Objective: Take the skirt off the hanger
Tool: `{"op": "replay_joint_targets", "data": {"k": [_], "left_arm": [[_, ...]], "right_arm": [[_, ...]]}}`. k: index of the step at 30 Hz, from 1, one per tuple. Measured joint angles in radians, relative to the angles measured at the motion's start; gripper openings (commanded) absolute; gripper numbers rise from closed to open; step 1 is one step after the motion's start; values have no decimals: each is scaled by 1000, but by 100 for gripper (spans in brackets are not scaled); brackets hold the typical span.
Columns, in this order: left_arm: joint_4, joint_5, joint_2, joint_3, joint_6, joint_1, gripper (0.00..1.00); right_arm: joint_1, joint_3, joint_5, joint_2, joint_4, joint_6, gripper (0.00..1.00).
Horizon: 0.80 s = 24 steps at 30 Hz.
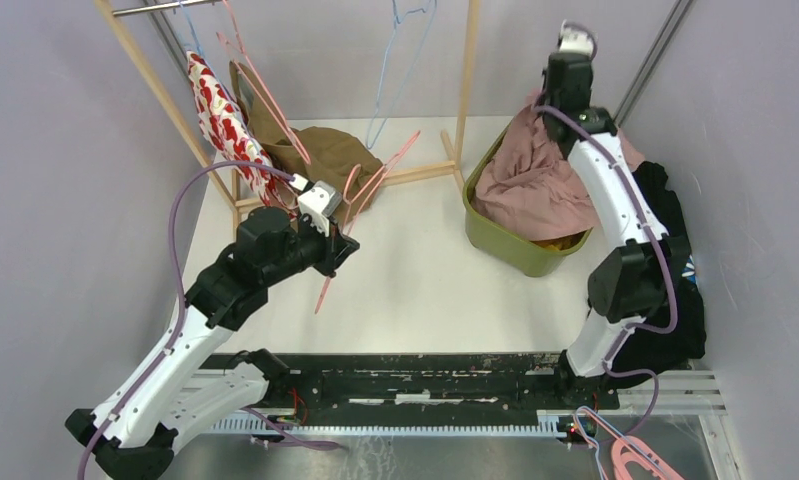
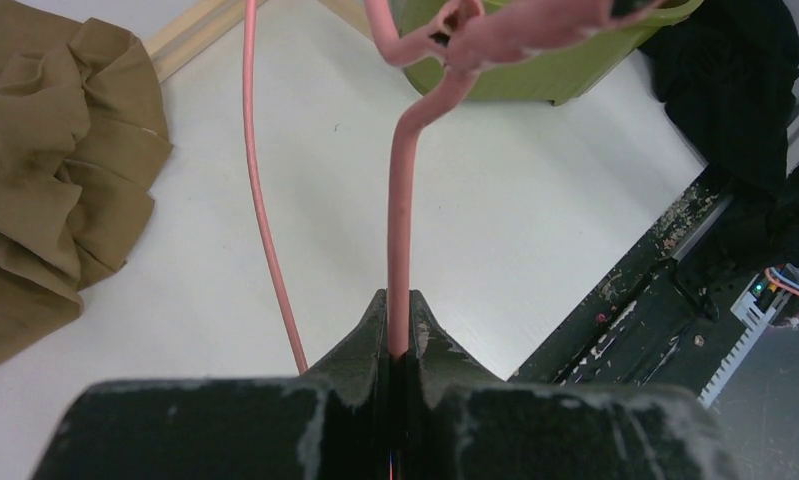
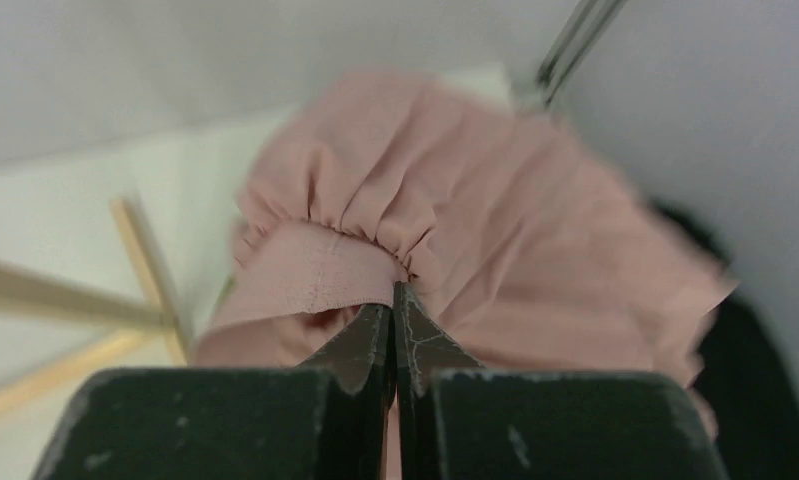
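Skirt (image 3: 495, 230) in right gripper (image 3: 395, 300) over green bin (image 1: 515, 250), hanger (image 2: 405, 200) in left gripper (image 2: 400, 320).

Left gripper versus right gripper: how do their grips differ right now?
The left gripper pinches the pink hanger by its thin rod; the right gripper pinches the pink skirt by its waistband. The left gripper is near the wooden rack; the right gripper is over the green bin. Both are shut on their loads.

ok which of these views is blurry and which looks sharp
right wrist: softest, pink skirt clear only near its waistband, wooden rails smeared; left wrist: crisp on the pink hanger and brown cloth; top external: sharp, evenly lit, faint shadows on the table
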<state>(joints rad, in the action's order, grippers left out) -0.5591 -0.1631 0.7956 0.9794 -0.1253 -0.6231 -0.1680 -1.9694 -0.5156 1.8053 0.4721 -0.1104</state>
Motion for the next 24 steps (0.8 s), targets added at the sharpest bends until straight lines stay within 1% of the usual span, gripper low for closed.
{"op": "replay_joint_targets", "data": {"k": [3,7,11,13,15,16,17,19,21,22,23,24], "left_arm": [[-24,0,8,28,0,0,3],[-42,-14,-8,62,0,0,3],[-72,-23,-63,63,0,0,3],[-98,-22,-87,72,0,0,3],[-112,-22,-99,90,0,0,3],[-120,-21,-102,107,0,0,3],[-123,-19,-103,125,0,0,3],[-129,-6,-99,170,0,0,3],[-128,13,-87,219,0,0,3],[-128,29,-77,248,0,0,3],[-127,43,-65,278,0,0,3],[-127,56,-54,299,0,0,3]], "right_arm": [[-1,279,93,-76,-1,-130,1],[-2,584,236,-160,-13,-339,1],[-13,793,372,-199,-72,-562,1],[-34,857,416,-198,-90,-647,1],[-66,886,456,-196,-97,-712,2],[-80,886,473,-193,-99,-735,4],[-90,885,487,-191,-106,-752,8],[-110,865,508,-184,-103,-775,18],[-117,816,507,-170,-66,-772,32],[-117,773,497,-156,-34,-760,41],[-117,720,480,-139,0,-744,46],[-117,647,454,-119,42,-718,49]]}}
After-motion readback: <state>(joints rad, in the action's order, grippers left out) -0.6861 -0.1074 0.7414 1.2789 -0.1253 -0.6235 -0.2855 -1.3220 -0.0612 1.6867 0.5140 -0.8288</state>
